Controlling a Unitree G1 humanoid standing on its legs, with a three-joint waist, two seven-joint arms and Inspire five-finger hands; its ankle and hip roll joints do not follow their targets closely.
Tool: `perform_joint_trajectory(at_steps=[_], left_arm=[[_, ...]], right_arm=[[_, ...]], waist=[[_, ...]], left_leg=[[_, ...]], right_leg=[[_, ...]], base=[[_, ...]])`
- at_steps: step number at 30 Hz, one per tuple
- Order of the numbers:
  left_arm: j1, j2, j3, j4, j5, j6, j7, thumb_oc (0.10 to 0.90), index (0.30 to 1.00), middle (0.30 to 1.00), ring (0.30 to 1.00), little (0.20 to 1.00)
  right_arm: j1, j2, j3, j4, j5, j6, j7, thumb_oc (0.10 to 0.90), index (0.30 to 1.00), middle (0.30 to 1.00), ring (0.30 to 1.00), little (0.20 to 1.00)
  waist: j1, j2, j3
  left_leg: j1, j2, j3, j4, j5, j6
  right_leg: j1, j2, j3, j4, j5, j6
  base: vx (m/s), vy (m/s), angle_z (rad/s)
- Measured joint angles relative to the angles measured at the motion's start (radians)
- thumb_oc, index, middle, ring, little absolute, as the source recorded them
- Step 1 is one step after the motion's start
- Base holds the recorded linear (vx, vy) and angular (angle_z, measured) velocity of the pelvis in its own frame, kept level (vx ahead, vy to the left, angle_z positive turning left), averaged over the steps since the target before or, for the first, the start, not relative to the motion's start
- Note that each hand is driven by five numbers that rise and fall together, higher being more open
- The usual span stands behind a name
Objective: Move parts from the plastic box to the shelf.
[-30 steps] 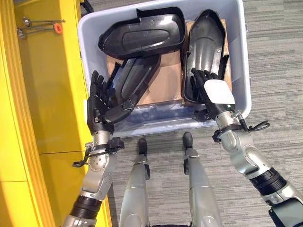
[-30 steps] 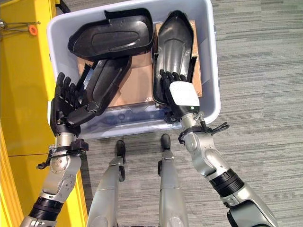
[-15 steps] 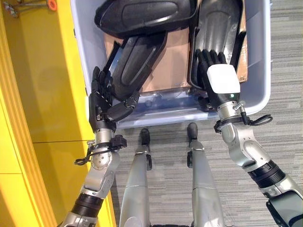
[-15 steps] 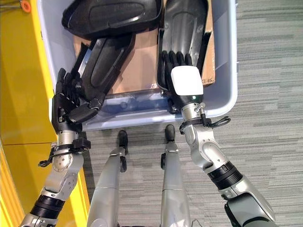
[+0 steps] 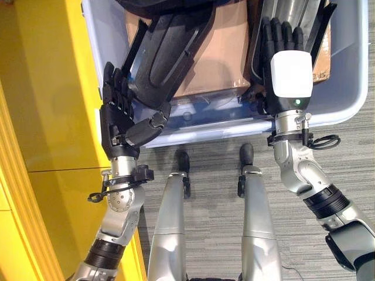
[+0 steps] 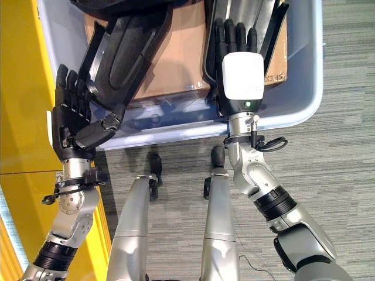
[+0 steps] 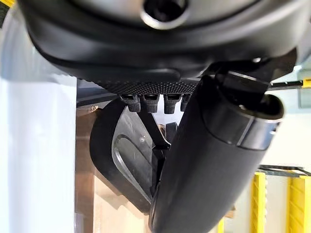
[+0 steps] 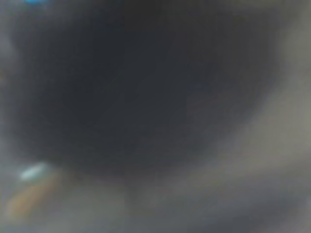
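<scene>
A pale plastic box [image 5: 211, 124] holds black moulded parts on a cardboard sheet [image 5: 220, 58]. One long black part [image 5: 170, 52] leans toward the box's near left corner. My left hand [image 5: 117, 120] is at that corner, open, its straight fingers by the part's lower edge and its thumb [image 7: 209, 160] across the front wall. The left wrist view shows the same part [image 7: 124, 160] past the fingertips. A second black part [image 6: 270, 26] lies at the right of the box. My right hand [image 5: 291, 73], with a white cover on its back, lies open and flat on it.
A yellow shelf unit [image 5: 47, 88] stands right against the box's left side. A third black part [image 5: 176, 4] lies across the far end of the box. Grey carpet [image 5: 345, 158] surrounds the box on the near and right sides.
The whole picture has shifted: the camera has come closer and the box fills more of the view. My right hand has slid further up the right part. My left hand stays at the corner.
</scene>
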Motion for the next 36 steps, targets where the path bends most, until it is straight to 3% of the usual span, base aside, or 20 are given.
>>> perform_joint_trajectory(at_steps=[2, 15, 25, 32, 33, 36], left_arm=[[-0.008, 0.005, 0.0, 0.001, -0.001, -0.007, 0.0, 0.9, 1.0, 1.0, 1.0, 1.0], [0.004, 0.03, 0.007, 0.014, -0.006, -0.029, -0.044, 0.9, 1.0, 1.0, 1.0, 1.0], [0.094, 0.025, -0.009, 0.052, -0.042, 0.028, -0.042, 0.9, 1.0, 1.0, 1.0, 1.0], [0.075, 0.024, 0.0, 0.05, -0.04, 0.036, -0.044, 0.9, 1.0, 1.0, 1.0, 1.0], [0.07, 0.023, 0.001, 0.05, -0.04, 0.041, -0.044, 0.9, 1.0, 1.0, 1.0, 1.0], [0.065, 0.023, 0.016, 0.049, -0.04, 0.059, -0.046, 0.9, 1.0, 1.0, 1.0, 1.0]], right_arm=[[-0.01, 0.004, 0.0, 0.002, 0.004, 0.014, -0.004, 0.4, 0.3, 0.3, 0.3, 0.3], [-0.046, 0.028, 0.001, 0.064, 0.01, -0.013, -0.119, 0.4, 0.3, 0.3, 0.3, 0.3], [0.062, 0.03, -0.008, 0.085, 0.106, -0.073, -0.087, 0.4, 0.3, 0.3, 0.3, 0.3], [0.104, 0.034, -0.017, 0.09, 0.202, -0.089, -0.073, 0.4, 0.3, 0.3, 0.3, 0.3], [0.139, 0.037, -0.016, 0.094, 0.24, -0.088, -0.063, 0.4, 0.3, 0.3, 0.3, 0.3], [0.179, 0.037, -0.018, 0.094, 0.268, -0.094, -0.066, 0.4, 0.3, 0.3, 0.3, 0.3]], waist=[[-0.001, 0.001, -0.001], [0.002, 0.008, -0.004], [-0.001, 0.008, -0.004], [-0.007, 0.007, -0.003], [-0.005, 0.005, -0.003], [-0.005, 0.004, -0.002]], left_leg=[[-0.013, -0.014, -0.016, 0.006, 0.0, 0.0], [-0.011, -0.022, -0.05, 0.008, 0.0, 0.001], [0.229, -0.012, -0.043, -0.131, 0.019, 0.021], [0.397, 0.002, -0.028, -0.24, 0.038, 0.003], [0.471, 0.005, -0.026, -0.277, 0.044, -0.008], [0.571, 0.006, -0.025, -0.333, 0.048, -0.012]], right_leg=[[-0.013, -0.001, -0.001, 0.012, 0.0, 0.0], [-0.008, 0.001, -0.023, 0.004, 0.0, 0.0], [0.226, -0.005, -0.038, -0.108, 0.006, -0.007], [0.386, -0.017, -0.06, -0.193, 0.018, -0.019], [0.456, -0.022, -0.066, -0.215, 0.015, -0.02], [0.549, -0.029, -0.075, -0.252, 0.011, -0.021]], base=[[0.02, -0.007, 0.05], [0.0, -0.004, 0.0], [-0.01, -0.051, 0.03], [0.03, -0.048, 0.01], [0.08, -0.042, 0.01], [0.07, -0.038, 0.02]])
